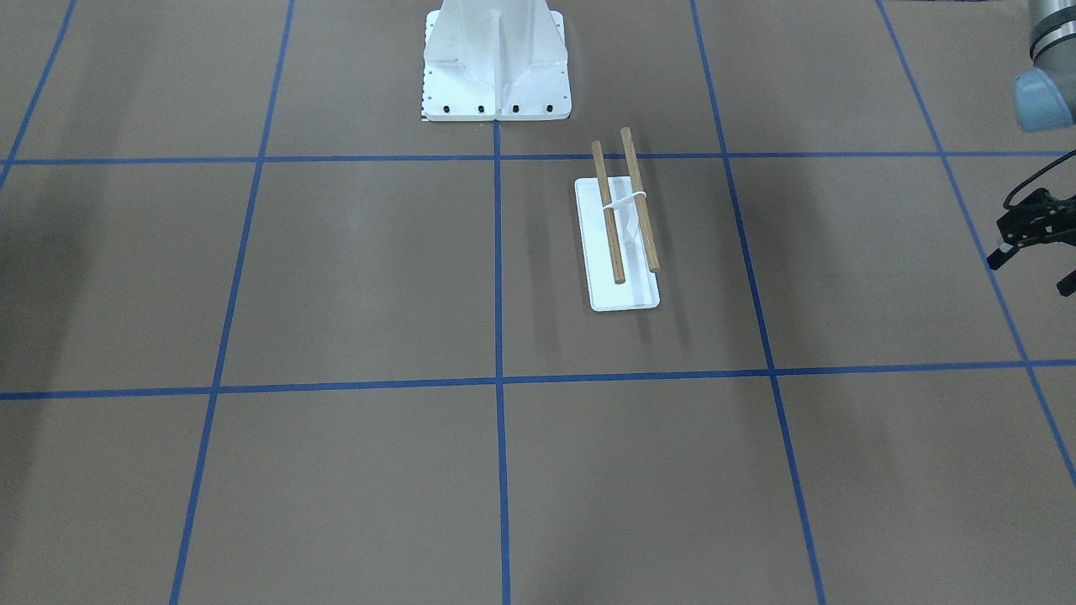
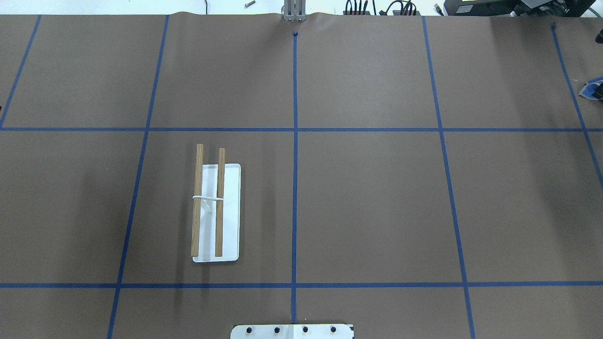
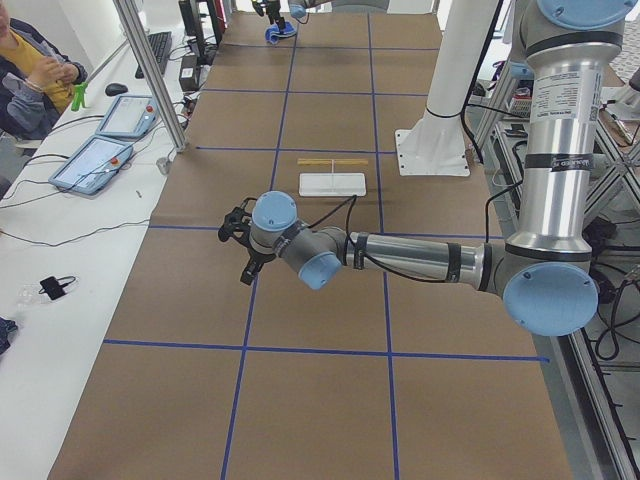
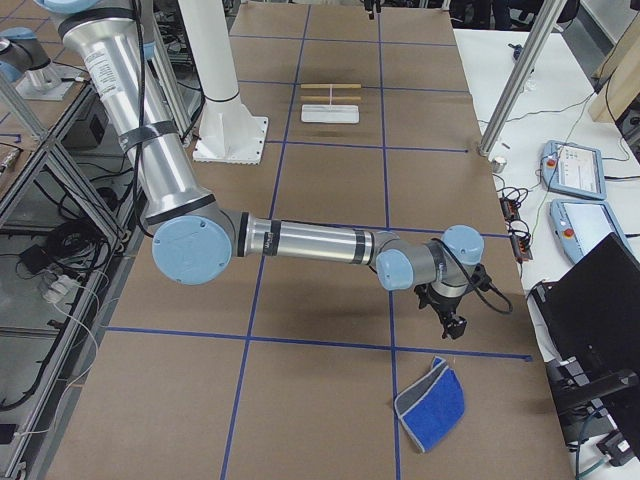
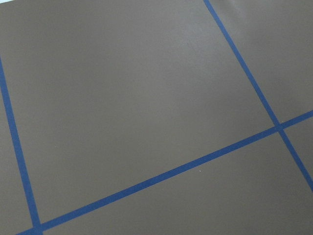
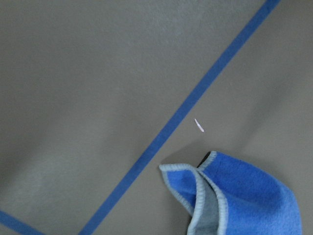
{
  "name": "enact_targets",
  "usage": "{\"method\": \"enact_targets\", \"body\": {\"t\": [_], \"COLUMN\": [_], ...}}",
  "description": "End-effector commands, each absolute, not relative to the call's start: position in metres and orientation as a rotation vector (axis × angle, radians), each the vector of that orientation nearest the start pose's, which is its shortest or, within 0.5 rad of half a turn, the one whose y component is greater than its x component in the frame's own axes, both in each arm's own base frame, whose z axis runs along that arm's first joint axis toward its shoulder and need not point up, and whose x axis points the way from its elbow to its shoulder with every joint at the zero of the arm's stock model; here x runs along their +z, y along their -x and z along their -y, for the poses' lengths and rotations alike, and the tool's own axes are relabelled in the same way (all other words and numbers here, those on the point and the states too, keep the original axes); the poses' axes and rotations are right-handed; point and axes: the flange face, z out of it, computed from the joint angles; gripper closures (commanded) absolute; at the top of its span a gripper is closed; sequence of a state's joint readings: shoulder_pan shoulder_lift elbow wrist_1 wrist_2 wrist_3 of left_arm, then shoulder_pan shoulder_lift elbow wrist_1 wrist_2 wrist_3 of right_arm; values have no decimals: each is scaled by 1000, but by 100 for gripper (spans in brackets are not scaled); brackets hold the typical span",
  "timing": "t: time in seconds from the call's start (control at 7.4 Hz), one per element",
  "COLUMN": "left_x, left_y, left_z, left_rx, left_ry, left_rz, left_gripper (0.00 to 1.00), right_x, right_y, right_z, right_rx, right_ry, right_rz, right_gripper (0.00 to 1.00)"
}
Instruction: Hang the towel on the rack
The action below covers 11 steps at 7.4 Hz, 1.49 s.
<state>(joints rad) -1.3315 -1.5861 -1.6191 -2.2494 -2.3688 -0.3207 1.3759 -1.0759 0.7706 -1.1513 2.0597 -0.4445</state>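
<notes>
The rack (image 1: 624,237) stands on its white base with two brown wooden rods, both bare; it also shows in the overhead view (image 2: 216,212). The towel (image 4: 431,405), blue with a grey inner face, lies folded on the table far from the rack, at the overhead view's right edge (image 2: 590,89), and fills the lower right of the right wrist view (image 6: 239,196). My right gripper (image 4: 452,322) hovers just beside the towel, apart from it; it is open. My left gripper (image 1: 1031,270) hangs over bare table, its two fingertips apart and empty.
The big white bolted pedestal (image 1: 496,67) stands behind the rack. Blue tape lines (image 2: 295,188) grid the brown table. A side bench with tablets (image 3: 95,160) and a seated person (image 3: 35,75) runs along the far edge; a laptop (image 4: 590,300) sits near the towel end.
</notes>
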Motion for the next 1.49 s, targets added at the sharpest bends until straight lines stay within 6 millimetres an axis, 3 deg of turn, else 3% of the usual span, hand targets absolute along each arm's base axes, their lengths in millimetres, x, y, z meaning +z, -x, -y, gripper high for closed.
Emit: {"method": "enact_targets", "body": {"t": [0.0, 0.27, 0.41, 0.54, 0.68, 1.08, 1.22, 1.35], "left_x": [540, 540, 539, 539, 539, 540, 538, 534], "left_y": [-64, -64, -64, -64, -64, -64, -64, -64], "left_z": [522, 522, 522, 522, 523, 522, 523, 522], "left_rx": [205, 207, 206, 206, 206, 207, 206, 203], "left_ry": [-463, -464, -465, -465, -465, -464, -467, -471], "left_rz": [-931, -931, -932, -932, -932, -931, -932, -935], "left_gripper": [2, 2, 2, 2, 2, 2, 2, 2], "right_x": [772, 763, 765, 766, 766, 754, 726, 687], "right_y": [65, 77, 74, 72, 70, 63, 55, 26], "right_z": [692, 700, 700, 699, 700, 710, 728, 739], "right_rx": [-712, -744, -756, -763, -772, -748, -730, -673], "right_ry": [-177, -192, -190, -190, -192, -210, -249, -281], "right_rz": [378, 351, 325, 320, 318, 321, 348, 459], "right_gripper": [0, 7, 22, 69, 100, 100, 100, 100]}}
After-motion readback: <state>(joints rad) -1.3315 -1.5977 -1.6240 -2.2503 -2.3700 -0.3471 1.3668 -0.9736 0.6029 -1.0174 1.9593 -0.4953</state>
